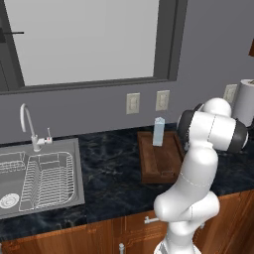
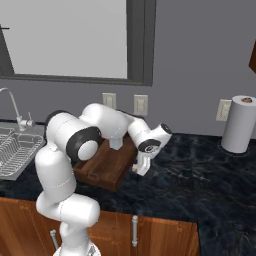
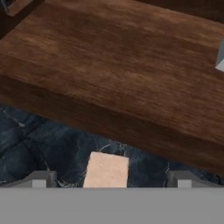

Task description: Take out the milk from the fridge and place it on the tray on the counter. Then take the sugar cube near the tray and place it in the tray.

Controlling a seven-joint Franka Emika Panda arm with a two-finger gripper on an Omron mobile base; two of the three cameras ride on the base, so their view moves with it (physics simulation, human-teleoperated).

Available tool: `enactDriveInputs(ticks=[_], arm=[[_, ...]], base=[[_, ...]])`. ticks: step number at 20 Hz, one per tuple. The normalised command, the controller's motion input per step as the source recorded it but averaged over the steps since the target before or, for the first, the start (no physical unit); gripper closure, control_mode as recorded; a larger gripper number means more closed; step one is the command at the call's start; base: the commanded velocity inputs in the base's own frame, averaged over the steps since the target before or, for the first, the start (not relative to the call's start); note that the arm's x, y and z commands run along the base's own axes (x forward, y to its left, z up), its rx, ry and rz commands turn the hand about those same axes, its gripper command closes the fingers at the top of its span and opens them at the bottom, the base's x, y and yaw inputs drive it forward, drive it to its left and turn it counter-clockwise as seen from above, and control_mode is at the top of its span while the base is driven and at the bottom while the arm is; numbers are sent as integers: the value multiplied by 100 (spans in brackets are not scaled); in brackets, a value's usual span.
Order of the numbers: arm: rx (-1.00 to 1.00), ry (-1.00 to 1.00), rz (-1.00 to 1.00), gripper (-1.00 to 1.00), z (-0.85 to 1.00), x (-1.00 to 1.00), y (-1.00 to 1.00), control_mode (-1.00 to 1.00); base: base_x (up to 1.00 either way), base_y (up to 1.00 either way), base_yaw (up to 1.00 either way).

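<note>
Milk (image 1: 158, 131) stands upright on the tray (image 1: 161, 166), at its far end toward the wall. First half of the task looks done.

Tray sits on the surface (image 1: 114, 173), right of the sink (image 1: 39, 178). Paper towel roll (image 2: 239, 124) stands at the far right by the wall.

Sugar cube (image 3: 106, 170) is not in the tray yet. It lies on the bare surface just beside the tray's outer wall, on the tray's right side; in the right base view it shows as a pale speck (image 2: 135, 169) under the hand.

End effector (image 3: 111, 180) is low over the cube, fingers (image 3: 41, 179) spread wide apart, one on each side of it and nothing gripped. Cube sits roughly midway between the tips, though whether the tips reach down to its sides cannot be told.

Left to do, as I judge it: close on the cube, lift it over the rim, set it down on the tray floor clear of the milk.
</note>
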Motion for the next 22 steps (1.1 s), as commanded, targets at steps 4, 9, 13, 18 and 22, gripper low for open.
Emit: enactDriveInputs(ticks=[4, 9, 13, 18, 22], arm=[[0, -3, -11, -100, -15, -1, 8, -100], [0, 0, -8, -100, -16, 0, 0, -100], [0, 0, -5, -100, -17, 0, 0, -100], [0, 0, 0, -100, -13, 0, -3, -100], [0, 0, 0, 100, -17, 0, 0, -100]], base=[[0, 0, 0], [0, 0, 0], [0, 0, 0], [0, 0, 0], [0, 0, 0]])
